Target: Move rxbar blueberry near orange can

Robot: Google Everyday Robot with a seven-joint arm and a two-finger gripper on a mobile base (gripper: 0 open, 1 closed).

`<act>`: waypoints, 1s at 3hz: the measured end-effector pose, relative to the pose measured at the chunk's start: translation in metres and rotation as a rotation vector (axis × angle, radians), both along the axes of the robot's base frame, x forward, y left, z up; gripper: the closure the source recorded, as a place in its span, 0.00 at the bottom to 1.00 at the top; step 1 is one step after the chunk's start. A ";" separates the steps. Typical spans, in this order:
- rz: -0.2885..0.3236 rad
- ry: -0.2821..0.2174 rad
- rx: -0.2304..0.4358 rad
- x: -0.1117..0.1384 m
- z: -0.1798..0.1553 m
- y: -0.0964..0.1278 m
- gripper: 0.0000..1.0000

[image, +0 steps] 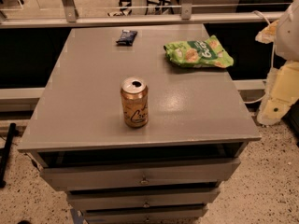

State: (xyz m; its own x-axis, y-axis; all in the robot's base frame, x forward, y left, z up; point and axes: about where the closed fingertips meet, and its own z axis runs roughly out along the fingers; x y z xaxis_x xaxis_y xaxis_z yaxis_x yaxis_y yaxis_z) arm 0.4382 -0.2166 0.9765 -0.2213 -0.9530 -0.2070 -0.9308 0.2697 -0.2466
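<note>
- Currently, you have the rxbar blueberry [126, 36] lying flat in the upper part of the frame, a little left of centre, close to the far edge of the grey surface [79, 101].
- Your orange can [134, 102] stands upright near the middle of the frame, closer to the front edge of the surface, with its silver top and opening facing up.
- You can see that the bar and the can are well apart, with bare surface between them.
- A green chip bag [198, 53] lies flat in the upper right of the frame, to the right of the bar and apart from both it and the can.
- Your tool [274, 107] sits at the right edge of the frame, beyond the right side of the surface and touching none of these things; it is spread wide open.
- Below the front edge you see stacked drawers [140, 171] with small knobs, and speckled floor [266, 190] in the lower corners.
</note>
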 end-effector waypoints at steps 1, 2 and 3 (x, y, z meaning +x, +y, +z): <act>0.000 0.000 0.000 0.000 0.000 0.000 0.00; 0.017 -0.018 0.013 0.004 0.001 0.004 0.00; 0.084 -0.073 0.091 0.044 -0.007 0.029 0.00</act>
